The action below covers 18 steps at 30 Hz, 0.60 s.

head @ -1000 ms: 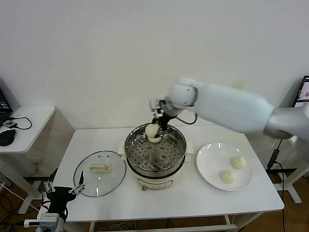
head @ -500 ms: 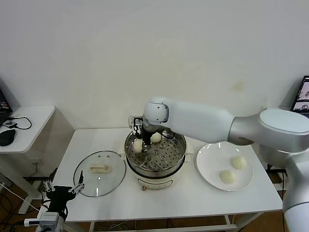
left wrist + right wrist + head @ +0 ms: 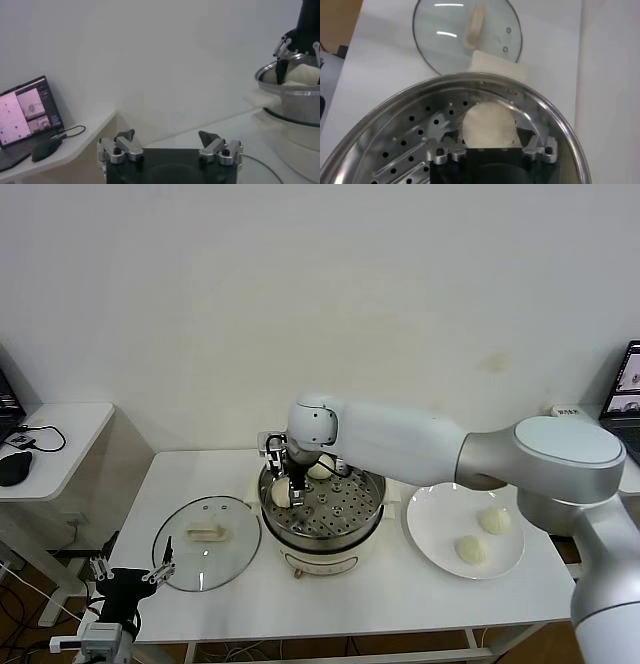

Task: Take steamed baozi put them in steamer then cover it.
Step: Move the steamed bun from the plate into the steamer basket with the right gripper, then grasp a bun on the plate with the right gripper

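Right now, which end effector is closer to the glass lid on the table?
Left. The left end effector waits low off the table's front-left corner, just beside the glass lid. The right end effector is inside the steamer, farther away.

The steamer (image 3: 322,514) stands mid-tabletop (image 3: 400,599). Two baozi (image 3: 283,494) lie inside it by its far-left wall. The cover (image 3: 205,542) lies flat toward the left edge. Toward the right edge, a plate (image 3: 436,509) carries two more baozi (image 3: 471,549).

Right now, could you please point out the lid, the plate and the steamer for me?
lid (image 3: 206,531): head view, on its handle.
plate (image 3: 432,524): head view, on bare surface near its left rim.
steamer (image 3: 340,519): head view, on perforated floor.
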Each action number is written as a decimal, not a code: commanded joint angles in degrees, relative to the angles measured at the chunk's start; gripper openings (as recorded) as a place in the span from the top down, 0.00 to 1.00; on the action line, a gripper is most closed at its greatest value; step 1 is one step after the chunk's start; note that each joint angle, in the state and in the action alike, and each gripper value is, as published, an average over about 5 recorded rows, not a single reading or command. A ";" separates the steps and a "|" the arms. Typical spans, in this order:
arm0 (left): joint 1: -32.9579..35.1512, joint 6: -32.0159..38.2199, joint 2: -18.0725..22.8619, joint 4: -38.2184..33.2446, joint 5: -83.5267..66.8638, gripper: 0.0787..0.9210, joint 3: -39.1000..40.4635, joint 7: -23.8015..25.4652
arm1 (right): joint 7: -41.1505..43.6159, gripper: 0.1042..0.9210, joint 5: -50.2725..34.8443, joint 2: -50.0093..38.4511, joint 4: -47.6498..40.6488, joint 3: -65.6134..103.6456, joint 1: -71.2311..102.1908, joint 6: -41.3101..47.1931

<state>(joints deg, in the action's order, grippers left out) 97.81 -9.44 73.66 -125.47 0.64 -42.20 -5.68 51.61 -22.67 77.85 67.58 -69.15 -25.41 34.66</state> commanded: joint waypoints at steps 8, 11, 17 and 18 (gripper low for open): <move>0.24 0.02 -0.90 -0.28 0.00 0.12 0.01 0.06 | 12.68 0.12 4.04 -23.84 14.50 -0.45 -13.18 -10.68; 0.28 0.01 -1.32 -0.39 0.00 0.12 -0.03 0.09 | 14.21 0.12 6.46 -31.26 18.14 0.14 -13.54 -12.64; 0.36 -0.01 -1.90 -0.53 0.06 0.12 0.24 0.12 | 16.34 0.12 12.26 -45.20 23.05 1.30 -10.10 -16.53; 0.37 -0.01 -2.00 -0.54 0.08 0.12 0.35 0.13 | 16.58 0.12 13.53 -47.15 23.61 1.54 -9.10 -17.15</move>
<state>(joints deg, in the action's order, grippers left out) 98.16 -9.42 71.82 -126.03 0.69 -41.88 -5.57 63.62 -16.08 51.32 82.78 -68.43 -34.71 23.55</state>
